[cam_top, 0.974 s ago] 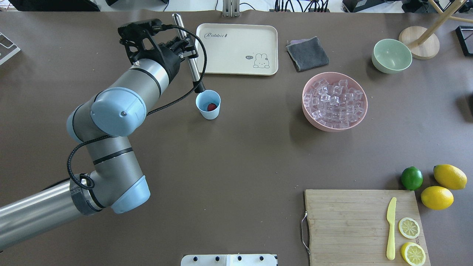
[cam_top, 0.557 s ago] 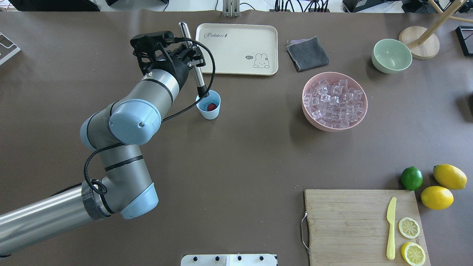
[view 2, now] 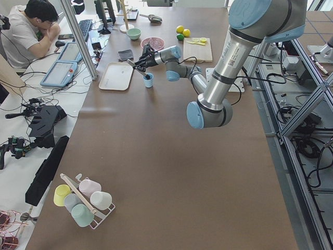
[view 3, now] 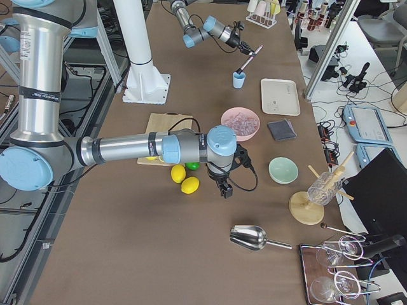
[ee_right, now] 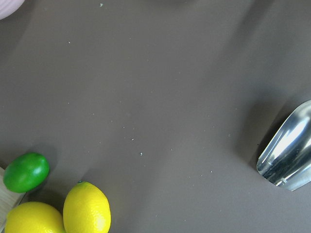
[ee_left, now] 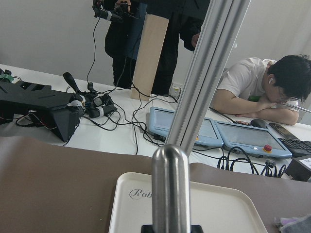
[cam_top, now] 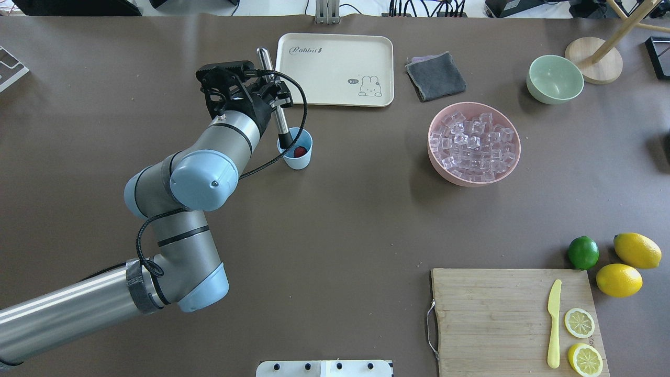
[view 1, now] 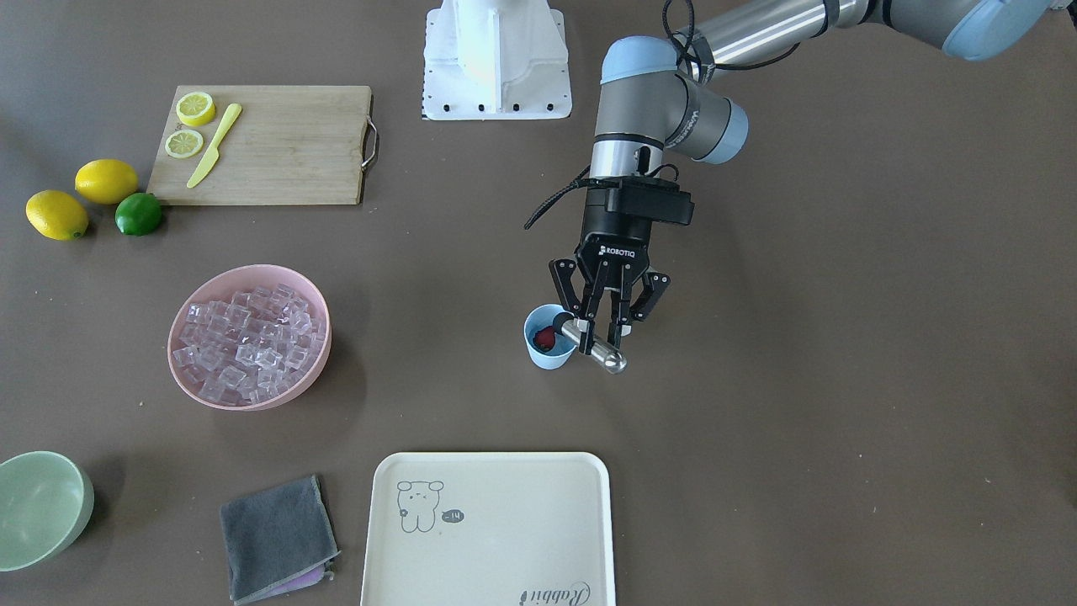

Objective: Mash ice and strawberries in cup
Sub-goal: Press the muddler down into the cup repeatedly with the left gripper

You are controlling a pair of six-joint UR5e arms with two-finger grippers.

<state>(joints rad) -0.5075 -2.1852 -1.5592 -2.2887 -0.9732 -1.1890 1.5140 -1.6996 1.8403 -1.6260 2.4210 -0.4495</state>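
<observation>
The cup (cam_top: pixel 300 162) stands upright on the bench (cam_top: pixel 335 220), in the left half toward the far edge, just short of the cream tray (cam_top: pixel 335 68). It is unsupported.

The strawberry (cam_top: pixel 299 152) lies in the bottom of the cup. No ice is visible inside it.

The muddler (cam_top: pixel 281 119), a steel rod with a black tip, enters the cup mouth at the rim's left side. It is tilted, with the upper end leaning toward the far edge. The tip sits just beside the strawberry; contact cannot be confirmed.

The left end effector (view 1: pixel 602 326) is clenched on the rod's mid-length, well above the cup.

The ice (cam_top: pixel 473 145) fills the pink bowl (cam_top: pixel 515 162) in the right half of the bench, well apart from the cup.

The right end effector (view 3: pixel 226 190) hangs over the bench near its right end, beside the lemons (view 3: pixel 185 179). Its state cannot be told.

Assessment: the step in hand is pressing the fruit.
- Bring the rod nearer to vertical and centre the tip over the strawberry before loading.
- Direct force straight into the bench. A slanted push on a light, unheld cup is likely to slide or tip it.
- Use short, controlled strokes, keeping the tip clear of the rim.
- Ice appears to be outstanding.
</observation>
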